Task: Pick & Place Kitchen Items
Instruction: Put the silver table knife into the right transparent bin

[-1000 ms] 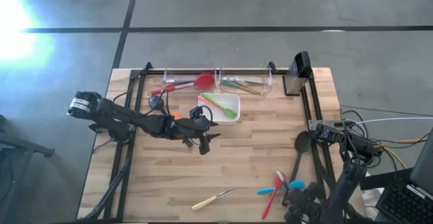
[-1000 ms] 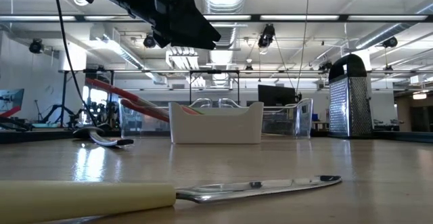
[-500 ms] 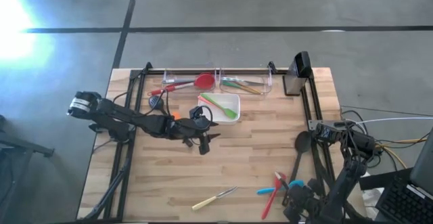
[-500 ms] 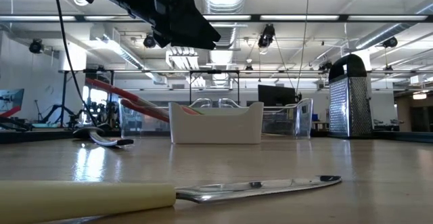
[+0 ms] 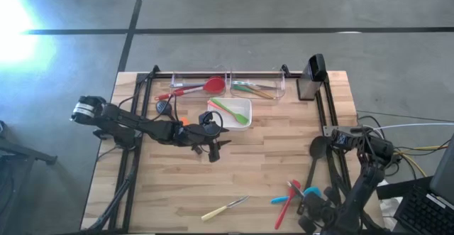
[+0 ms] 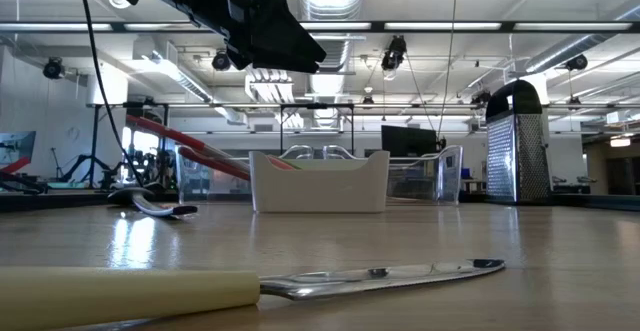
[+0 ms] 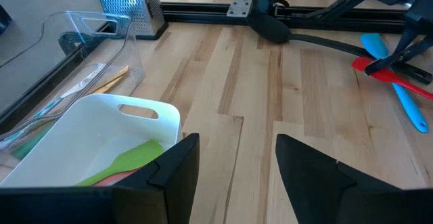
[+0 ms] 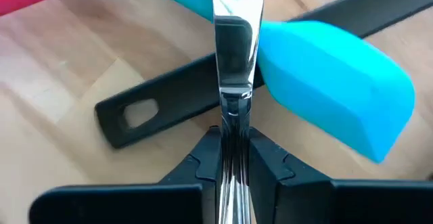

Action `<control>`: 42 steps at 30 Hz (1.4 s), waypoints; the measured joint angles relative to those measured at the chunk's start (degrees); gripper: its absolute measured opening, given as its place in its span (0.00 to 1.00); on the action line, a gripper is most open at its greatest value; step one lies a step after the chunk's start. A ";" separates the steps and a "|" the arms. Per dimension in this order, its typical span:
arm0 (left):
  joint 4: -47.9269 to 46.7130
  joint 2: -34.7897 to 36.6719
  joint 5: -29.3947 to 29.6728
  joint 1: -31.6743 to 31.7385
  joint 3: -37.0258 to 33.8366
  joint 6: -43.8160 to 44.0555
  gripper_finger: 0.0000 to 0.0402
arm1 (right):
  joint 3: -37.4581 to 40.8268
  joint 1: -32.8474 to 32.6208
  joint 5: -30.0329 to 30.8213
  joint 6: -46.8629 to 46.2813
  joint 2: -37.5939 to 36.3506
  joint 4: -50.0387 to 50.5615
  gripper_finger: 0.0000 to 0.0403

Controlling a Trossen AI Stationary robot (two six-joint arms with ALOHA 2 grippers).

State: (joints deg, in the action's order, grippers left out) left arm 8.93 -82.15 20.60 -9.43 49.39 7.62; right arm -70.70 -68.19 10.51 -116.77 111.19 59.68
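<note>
moved: the right gripper has shifted a little across the last second; the left arm has not changed. left gripper — fingers spread apart, empty, hanging above the table just in front of the white dish, which holds a green spatula. right gripper — at the near right edge, fingers pinched on a shiny metal handle that crosses over the blue spatula and the black ladle handle. step in hand, likely: the pick from the right-hand pile; the next move calls for a straight lift, so the neighbours stay put. elsewhere: cream-handled knife near the front edge, red spoon in the left clear bin. hard to make out: what head the gripped handle carries — the arm covers it from above.
</note>
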 joint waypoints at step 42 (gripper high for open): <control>35.60 -5.84 -7.61 0.85 1.26 -1.49 0.50 | -7.47 23.17 68.23 21.13 -9.15 20.57 0.08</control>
State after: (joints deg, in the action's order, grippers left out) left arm 44.53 -87.99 12.99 -8.58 50.64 6.13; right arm -78.17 -45.02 78.74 -95.64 102.04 80.24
